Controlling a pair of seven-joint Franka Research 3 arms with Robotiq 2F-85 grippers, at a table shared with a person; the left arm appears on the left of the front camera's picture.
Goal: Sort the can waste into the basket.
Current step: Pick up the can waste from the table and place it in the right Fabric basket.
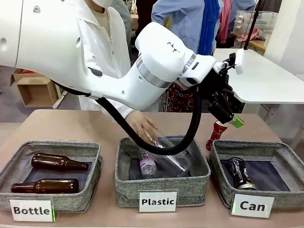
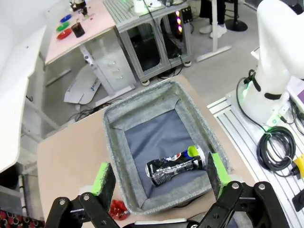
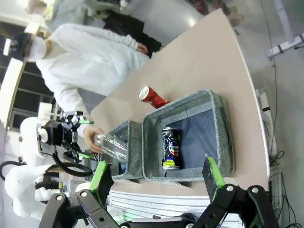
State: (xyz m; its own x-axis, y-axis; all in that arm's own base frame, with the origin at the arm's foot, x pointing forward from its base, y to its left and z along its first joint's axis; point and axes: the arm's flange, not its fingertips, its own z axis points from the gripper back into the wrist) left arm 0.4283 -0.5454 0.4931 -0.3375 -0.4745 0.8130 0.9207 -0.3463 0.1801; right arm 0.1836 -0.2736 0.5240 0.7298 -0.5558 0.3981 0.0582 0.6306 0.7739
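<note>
Dented red can (image 1: 216,135) upright just behind Can basket (image 1: 289,199): likely light, thin-walled, slippery; pinch waist gently. Left gripper (image 1: 231,118) spread, empty, above.

Grey woven basket (image 1: 285,199) with dark floor, black can (image 1: 239,173), red can (image 1: 216,134), brown glass bottles (image 1: 57,162)

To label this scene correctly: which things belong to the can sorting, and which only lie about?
Job: red can, standing on table; black can, lying in Can basket.
Lying about: two brown glass bottles; clear plastic bottles; Bottle basket; Plastic basket.
</note>
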